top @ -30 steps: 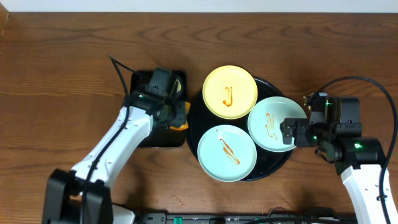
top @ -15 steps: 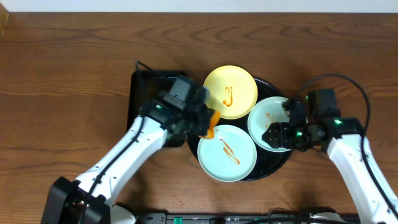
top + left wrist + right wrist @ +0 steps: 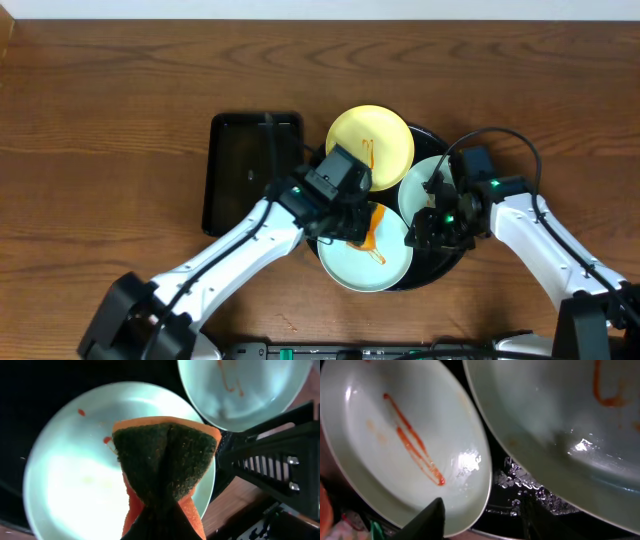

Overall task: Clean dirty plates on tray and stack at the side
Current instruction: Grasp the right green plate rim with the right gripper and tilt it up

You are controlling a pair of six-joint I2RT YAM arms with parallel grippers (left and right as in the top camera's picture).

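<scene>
Orange-and-green sponge (image 3: 165, 460), clenched in my left gripper (image 3: 357, 226), hangs directly over the front plate (image 3: 343, 265) in the tray (image 3: 447, 264). My right gripper (image 3: 482, 507) straddles that plate's right rim, jaws apart, not yet pinching.

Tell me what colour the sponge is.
The sponge is orange with a dark green scouring face; the left wrist view shows it best.

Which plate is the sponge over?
The front blue-green plate, under the sponge; the yellow plate and the right blue-green plate sit clear of it.
</scene>
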